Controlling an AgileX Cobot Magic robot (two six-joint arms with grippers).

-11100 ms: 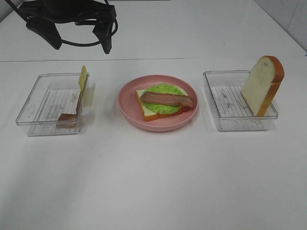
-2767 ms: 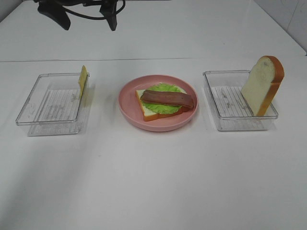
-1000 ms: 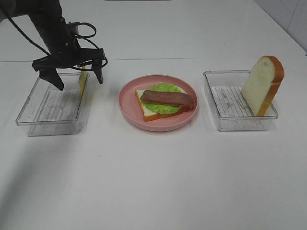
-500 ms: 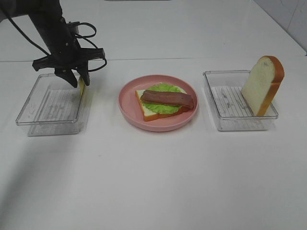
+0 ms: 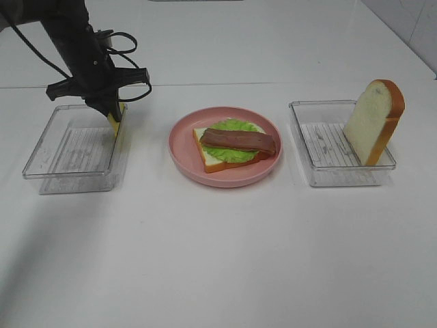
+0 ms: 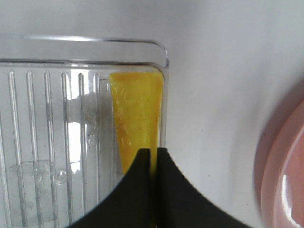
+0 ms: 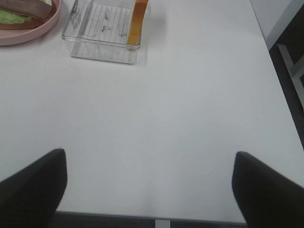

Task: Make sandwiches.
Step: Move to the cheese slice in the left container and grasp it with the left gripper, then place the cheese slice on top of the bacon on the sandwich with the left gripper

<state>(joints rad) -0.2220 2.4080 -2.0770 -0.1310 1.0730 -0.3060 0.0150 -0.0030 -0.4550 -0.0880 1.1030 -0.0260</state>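
The cheese square (image 6: pixel 137 114) stands on edge in the clear tray (image 5: pixel 48 160) left of the pink plate (image 5: pixel 179 154), against the wall nearest the plate. A second ago my left gripper (image 6: pixel 153 159) straddled it with jaws wide. Now they have pinched its upper edge, so I judge it ready to lift onto the bacon (image 5: pixel 239 141), lettuce (image 5: pixel 235 126) and bread (image 5: pixel 212 162) on the plate. My right gripper (image 7: pixel 147 159) hangs wide and empty, well right of the plate.

The left hand (image 5: pixel 111 117), at ten o'clock in the high view, points down, fingers pinched on the cheese square (image 6: pixel 137 109). The right hand (image 7: pixel 148 154) has its fingers wide apart, empty.
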